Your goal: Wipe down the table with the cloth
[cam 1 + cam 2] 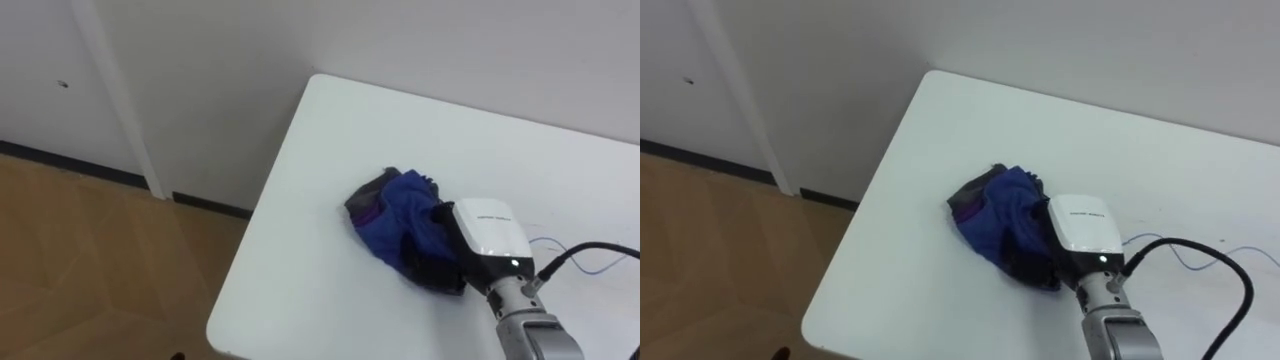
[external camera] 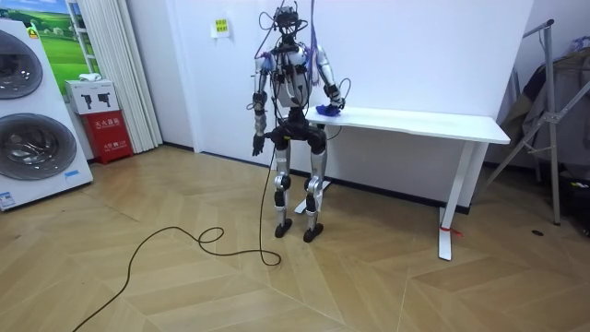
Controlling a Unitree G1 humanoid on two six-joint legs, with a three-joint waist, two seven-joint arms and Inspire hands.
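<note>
Cloth [image 1: 395, 215] bunched near tabletop [image 1: 320, 120] corner | right hand [image 1: 485, 235] on it, grip cannot tell | left hand [image 2: 259, 145] hangs idle | risk: a leftward push could send cloth off edge

cloth [image 1: 392, 212] on table [image 1: 320, 140], right hand [image 1: 490, 238] atop

Crumpled blue-and-dark cloth [image 1: 393, 212]: soft, matt, wrinkled fabric. White rectangular table [image 1: 330, 140]: smooth, matt top. Right hand [image 1: 488, 238]: white shell, glossy plastic. Light wooden herringbone floor [image 1: 80, 260]: faint sheen.
</note>
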